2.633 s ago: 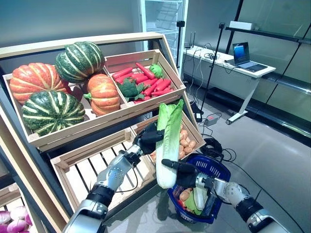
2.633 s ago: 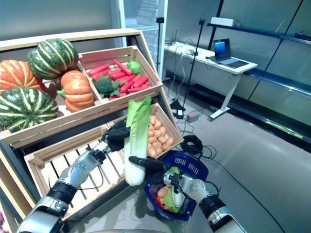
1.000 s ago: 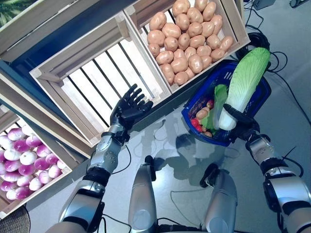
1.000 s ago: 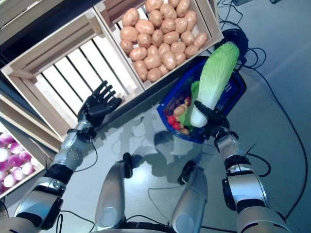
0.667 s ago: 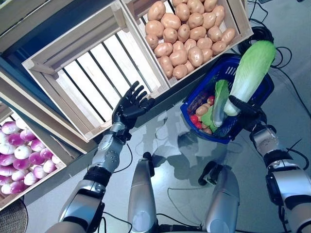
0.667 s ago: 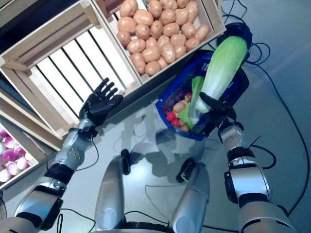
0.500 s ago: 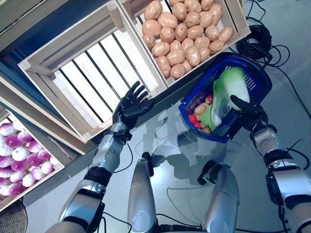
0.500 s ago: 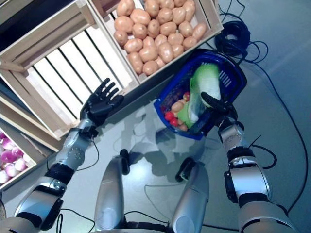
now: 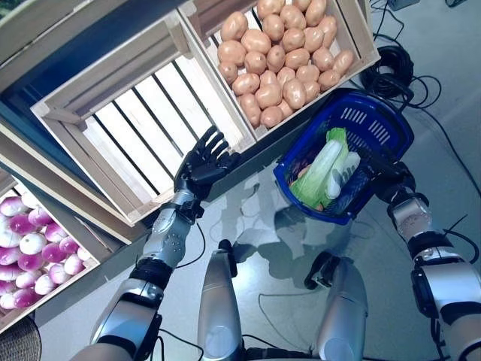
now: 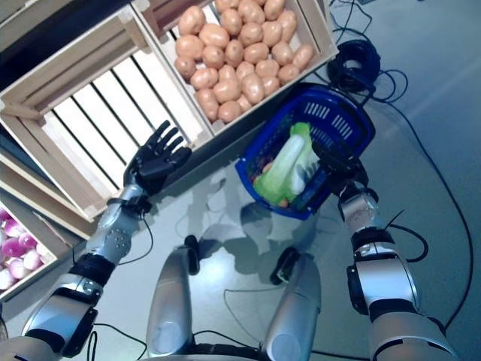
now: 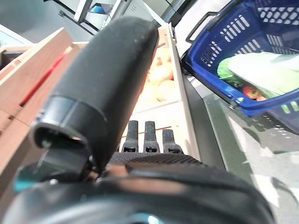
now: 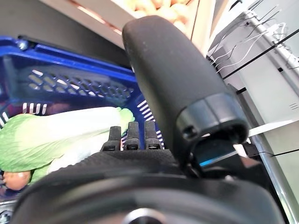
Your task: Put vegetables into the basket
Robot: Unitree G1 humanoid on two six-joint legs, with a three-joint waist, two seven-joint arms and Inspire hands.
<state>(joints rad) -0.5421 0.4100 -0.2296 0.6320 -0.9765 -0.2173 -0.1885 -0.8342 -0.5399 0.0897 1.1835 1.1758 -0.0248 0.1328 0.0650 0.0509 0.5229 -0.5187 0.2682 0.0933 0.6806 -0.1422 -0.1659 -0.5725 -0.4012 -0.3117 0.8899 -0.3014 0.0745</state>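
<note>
The blue basket (image 9: 376,114) stands on the floor by the stand's lower right crate. A long green and white napa cabbage (image 9: 320,168) lies in it on top of small red and orange vegetables (image 11: 250,91). It also shows in the right wrist view (image 12: 56,135). My right hand (image 9: 382,174) is at the basket's near right rim, open and empty, with its fingers straight towards the cabbage. My left hand (image 9: 201,161) is open with its fingers spread, held in the air in front of the slatted crate, holding nothing.
A wooden slatted crate (image 9: 143,128) sits on the stand just beyond my left hand. Another wooden crate (image 9: 361,37) is right behind the basket. Grey floor (image 9: 263,226) lies between the stand and my arms.
My right hand has lowered the upright napa cabbage into the basket and let go of it; the cabbage now lies flat there. My left hand has stayed open and moved down.
</note>
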